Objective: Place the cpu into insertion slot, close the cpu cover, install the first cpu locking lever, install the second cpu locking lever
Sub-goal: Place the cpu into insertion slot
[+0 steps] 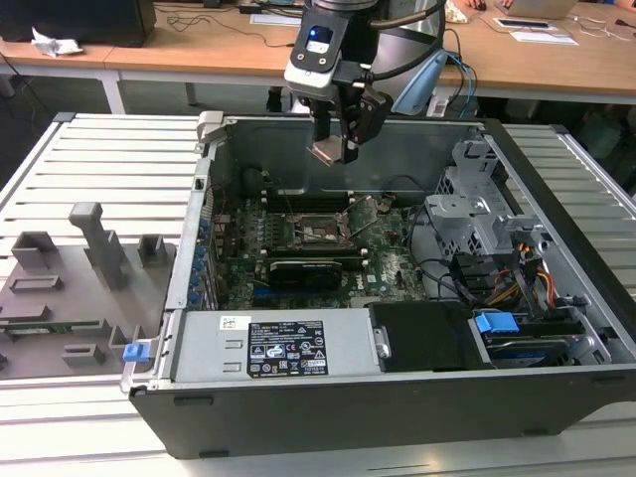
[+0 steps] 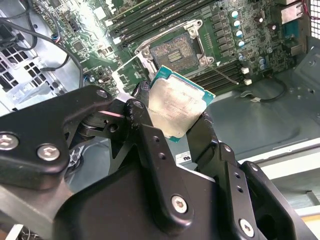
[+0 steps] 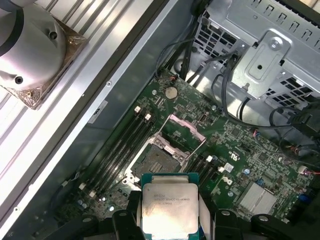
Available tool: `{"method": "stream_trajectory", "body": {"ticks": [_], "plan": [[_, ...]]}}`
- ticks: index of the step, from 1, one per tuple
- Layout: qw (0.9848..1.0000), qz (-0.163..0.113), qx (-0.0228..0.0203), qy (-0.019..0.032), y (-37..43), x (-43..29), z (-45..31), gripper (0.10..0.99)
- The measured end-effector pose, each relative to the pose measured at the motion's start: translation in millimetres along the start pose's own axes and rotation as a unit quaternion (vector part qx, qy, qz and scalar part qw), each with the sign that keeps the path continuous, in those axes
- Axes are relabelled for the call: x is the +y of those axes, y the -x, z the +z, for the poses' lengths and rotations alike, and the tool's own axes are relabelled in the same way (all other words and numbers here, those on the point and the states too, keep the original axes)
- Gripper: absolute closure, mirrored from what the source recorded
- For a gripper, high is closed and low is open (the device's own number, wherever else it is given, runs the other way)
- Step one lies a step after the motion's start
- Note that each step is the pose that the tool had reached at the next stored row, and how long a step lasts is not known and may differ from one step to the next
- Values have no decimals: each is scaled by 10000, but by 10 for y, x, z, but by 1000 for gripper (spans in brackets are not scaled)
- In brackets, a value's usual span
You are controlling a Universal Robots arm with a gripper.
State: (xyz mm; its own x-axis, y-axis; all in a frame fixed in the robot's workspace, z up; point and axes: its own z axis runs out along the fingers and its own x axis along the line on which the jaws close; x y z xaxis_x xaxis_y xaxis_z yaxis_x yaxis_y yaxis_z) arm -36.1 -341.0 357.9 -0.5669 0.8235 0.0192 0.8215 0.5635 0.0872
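Observation:
My gripper (image 1: pixel 335 149) hangs above the open computer case, shut on the cpu (image 1: pixel 325 152), a flat square chip with a pale silver top. In both wrist views the chip (image 2: pixel 176 107) (image 3: pixel 169 207) sits between the two black fingers (image 2: pixel 141 117), gripped by opposite edges. The insertion slot (image 1: pixel 318 231) (image 2: pixel 175 52) (image 3: pixel 155 162) lies bare on the green motherboard below, its dark centre exposed. The cpu cover (image 3: pixel 186 131) stands swung up beside the socket. A thin wire locking lever (image 2: pixel 196 26) is raised next to the socket.
Memory slots (image 3: pixel 122 145) flank the socket and a long black card (image 1: pixel 308 268) lies in front of it. A drive cage (image 1: pixel 477 209) and cables fill the exterior view's right, with the power supply (image 1: pixel 283 348) in front. A grey fixture tray (image 1: pixel 79 268) lies outside the case.

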Motion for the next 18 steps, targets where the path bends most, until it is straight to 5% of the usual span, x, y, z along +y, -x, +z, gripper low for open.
{"method": "stream_trajectory", "body": {"ticks": [18], "plan": [[9995, 324, -28, 6, 0, 0, 4, 545]]}}
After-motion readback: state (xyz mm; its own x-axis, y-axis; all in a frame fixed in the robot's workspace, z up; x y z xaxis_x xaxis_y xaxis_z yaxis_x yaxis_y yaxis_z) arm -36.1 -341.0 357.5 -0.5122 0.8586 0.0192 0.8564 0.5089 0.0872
